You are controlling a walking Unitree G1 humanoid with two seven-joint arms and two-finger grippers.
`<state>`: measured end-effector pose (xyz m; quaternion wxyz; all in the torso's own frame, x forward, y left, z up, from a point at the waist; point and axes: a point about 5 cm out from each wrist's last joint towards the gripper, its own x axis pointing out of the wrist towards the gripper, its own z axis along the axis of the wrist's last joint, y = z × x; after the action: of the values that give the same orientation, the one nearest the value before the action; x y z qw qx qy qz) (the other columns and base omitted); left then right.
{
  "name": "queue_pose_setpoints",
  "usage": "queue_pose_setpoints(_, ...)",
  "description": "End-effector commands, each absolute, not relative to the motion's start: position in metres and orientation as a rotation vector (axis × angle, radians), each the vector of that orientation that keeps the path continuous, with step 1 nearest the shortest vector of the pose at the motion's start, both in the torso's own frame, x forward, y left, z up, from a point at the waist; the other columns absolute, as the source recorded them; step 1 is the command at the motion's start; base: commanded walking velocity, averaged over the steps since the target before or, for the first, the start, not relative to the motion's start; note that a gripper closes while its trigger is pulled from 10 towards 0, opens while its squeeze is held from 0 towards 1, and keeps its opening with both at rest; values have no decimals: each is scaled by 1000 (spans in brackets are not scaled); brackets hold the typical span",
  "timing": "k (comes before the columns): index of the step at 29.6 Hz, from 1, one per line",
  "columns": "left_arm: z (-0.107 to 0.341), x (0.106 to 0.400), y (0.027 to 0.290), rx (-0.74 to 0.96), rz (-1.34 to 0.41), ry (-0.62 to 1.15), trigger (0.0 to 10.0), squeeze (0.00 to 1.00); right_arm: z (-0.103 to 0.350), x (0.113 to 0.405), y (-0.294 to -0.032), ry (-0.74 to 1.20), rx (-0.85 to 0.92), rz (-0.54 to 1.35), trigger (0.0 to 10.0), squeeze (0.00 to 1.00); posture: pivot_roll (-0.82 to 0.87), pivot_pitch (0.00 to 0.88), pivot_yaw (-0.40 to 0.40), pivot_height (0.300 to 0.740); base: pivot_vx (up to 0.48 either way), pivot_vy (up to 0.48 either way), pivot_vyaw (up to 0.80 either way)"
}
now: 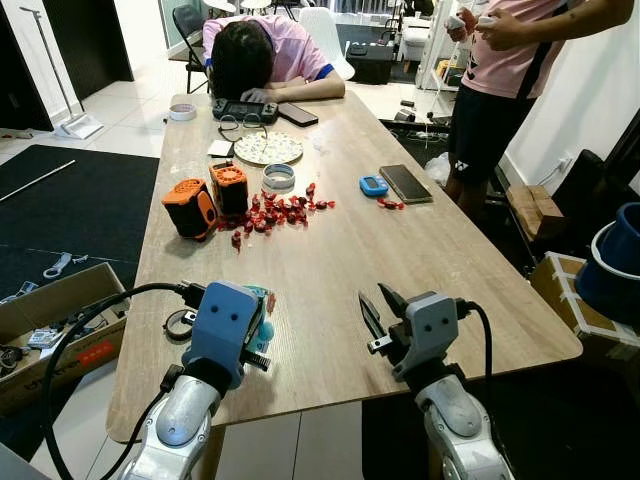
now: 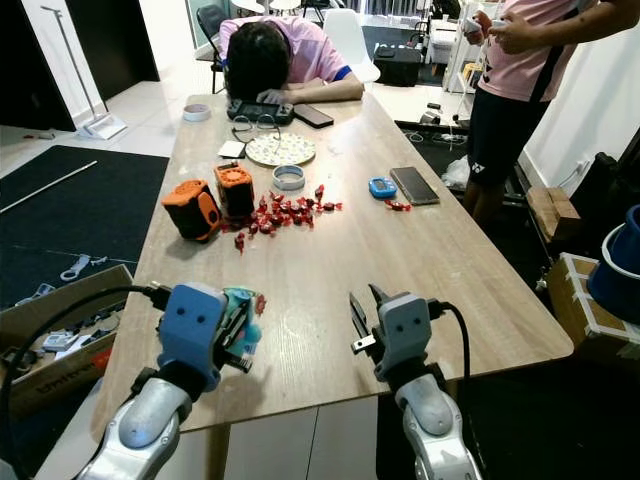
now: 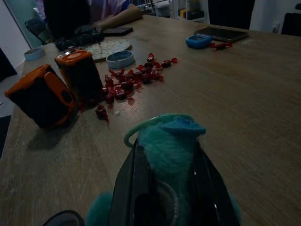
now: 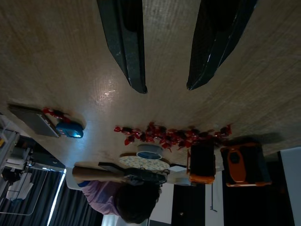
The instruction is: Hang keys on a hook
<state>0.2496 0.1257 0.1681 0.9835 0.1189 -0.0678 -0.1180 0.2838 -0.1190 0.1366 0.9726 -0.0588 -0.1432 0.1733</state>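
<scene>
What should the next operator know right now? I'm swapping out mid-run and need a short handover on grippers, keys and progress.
Left gripper: shut on the teal fuzzy keychain, held just above the near end of the wooden table.
Right gripper: open, holding nothing, hovering over the table's near edge.
Nearby: two orange-and-black boxes, scattered red candies, a person resting their head at the far end, another person standing to the right.
Done: keychain gripped.
Left: find a hook, which I can't make out, carry the keychain there and hang it by its ring.
</scene>
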Motion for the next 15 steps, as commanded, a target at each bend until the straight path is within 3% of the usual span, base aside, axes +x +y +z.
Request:
queue_pose_setpoints(1, 164, 249, 126, 223, -221, -119, 10000, 0, 136, 283, -120, -281, -108, 352, 10000, 0, 97, 115, -41, 740, 0, 0, 0)
queue_pose_setpoints(15, 163, 252, 128, 229, -179, -113, 10000, 24, 134, 284, -118, -272, -95, 352, 10000, 0, 99, 115, -33, 740, 21, -27, 0)
